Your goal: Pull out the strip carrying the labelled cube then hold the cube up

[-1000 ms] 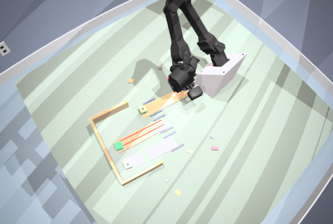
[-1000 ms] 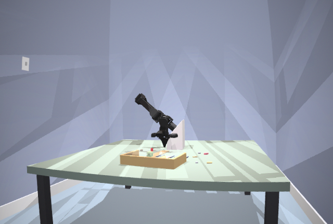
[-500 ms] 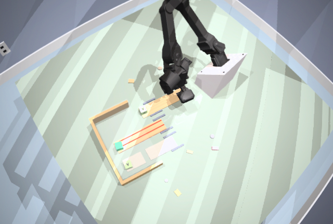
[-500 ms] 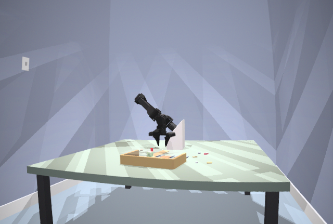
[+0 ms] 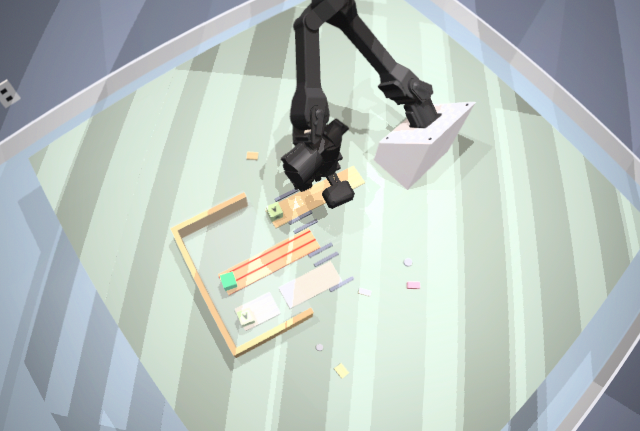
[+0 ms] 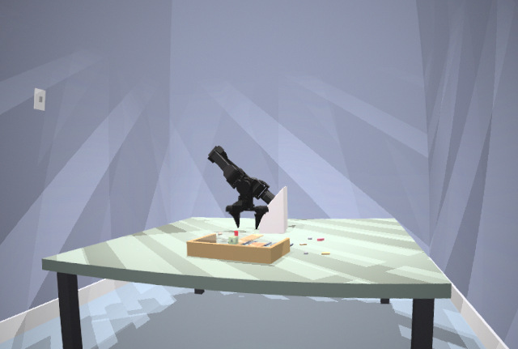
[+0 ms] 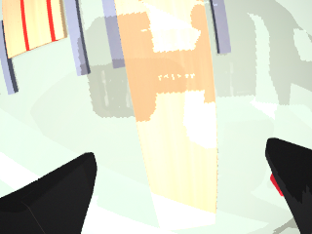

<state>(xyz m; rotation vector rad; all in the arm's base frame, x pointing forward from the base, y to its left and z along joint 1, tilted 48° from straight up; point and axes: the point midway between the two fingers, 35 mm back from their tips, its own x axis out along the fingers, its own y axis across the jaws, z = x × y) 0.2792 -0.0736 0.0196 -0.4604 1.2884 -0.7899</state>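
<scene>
My gripper (image 6: 248, 227) (image 7: 183, 155) is open and empty above the outer end of the plain orange wooden strip (image 5: 312, 197) (image 7: 171, 63). No break shows in this strip, though the gripper covers part of it in the top view. A pale green cube with a dark mark (image 5: 274, 210) (image 6: 232, 240) sits on its far end. The strip with two red lines (image 5: 273, 255) (image 7: 36, 21) carries a bright green cube (image 5: 228, 280). The pale strip is in two pieces with a gap, an outer piece (image 5: 310, 285) and an inner piece (image 5: 266, 307); a marked pale cube (image 5: 245, 318) sits on the inner piece.
A three-sided wooden frame (image 5: 201, 284) (image 6: 227, 252) surrounds the strips' inner ends. Several grey-blue guide rails (image 5: 341, 284) (image 7: 80, 39) flank the strips. Small flat pieces lie about, including a pink one (image 5: 413, 285) and a yellow one (image 5: 341, 370). A red object (image 6: 236, 232) (image 7: 276, 185) shows near the gripper.
</scene>
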